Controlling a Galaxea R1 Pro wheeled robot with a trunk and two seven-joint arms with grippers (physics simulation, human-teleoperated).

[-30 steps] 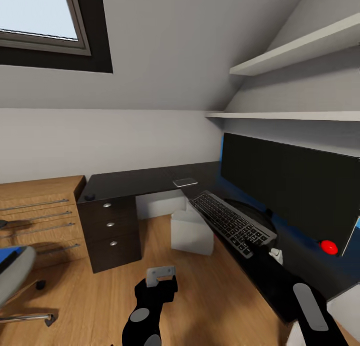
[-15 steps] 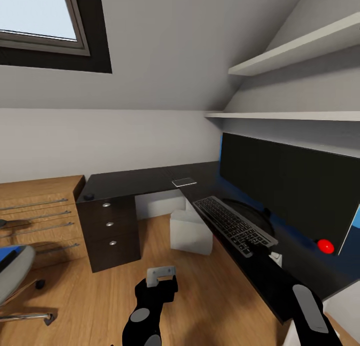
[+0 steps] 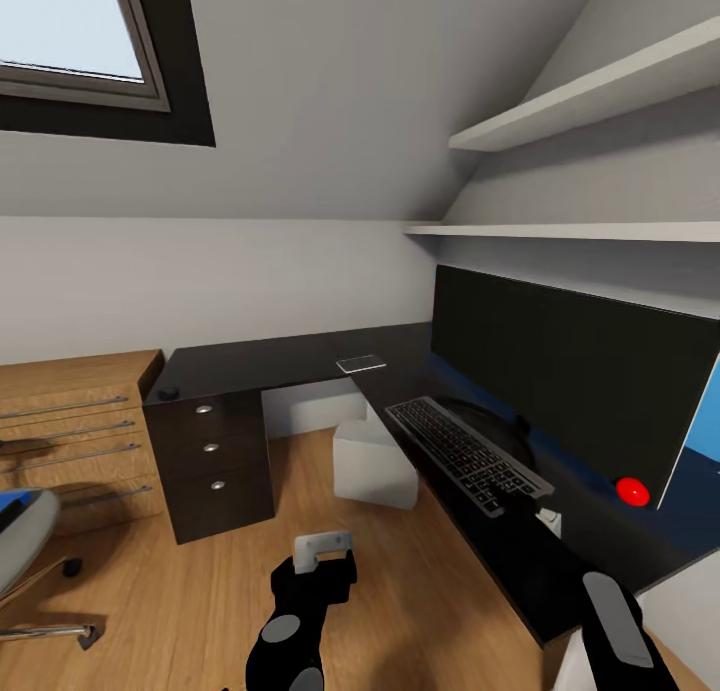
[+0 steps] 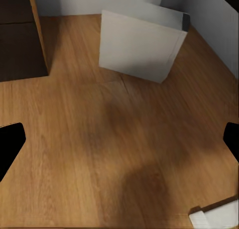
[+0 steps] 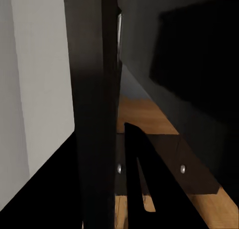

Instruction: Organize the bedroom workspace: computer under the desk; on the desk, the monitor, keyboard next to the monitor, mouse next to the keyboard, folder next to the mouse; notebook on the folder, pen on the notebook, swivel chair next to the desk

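The long black L-shaped bench point(image 3: 290, 356) runs along the back wall and turns down the right side, with a dark three-drawer unit point(image 3: 208, 459) under its left end. The wide monitor point(image 3: 570, 371) stands on the right stretch of the bench, screen black, and the keyboard point(image 3: 465, 453) is held up just in front of it by the right pincer, above the bench. The light grey computer point(image 3: 372, 463) sits on the wooden floor under the corner of the bench; the left wrist view shows it point(image 4: 142, 42) standing on the boards as well. A wooden cabinet point(image 3: 75, 431) stands left of the drawers, and the swivel chair point(image 3: 25, 546) is at the far left, well apart from the bench, with a strip of the blue folder point(image 3: 12, 501) on its seat. The small pale notebook point(image 3: 361, 363) lies on the bench near the corner. The left pincer point(image 3: 322, 551) hangs over the floor, released, fingers spread; whether the right pincer is open or closed cannot be told.
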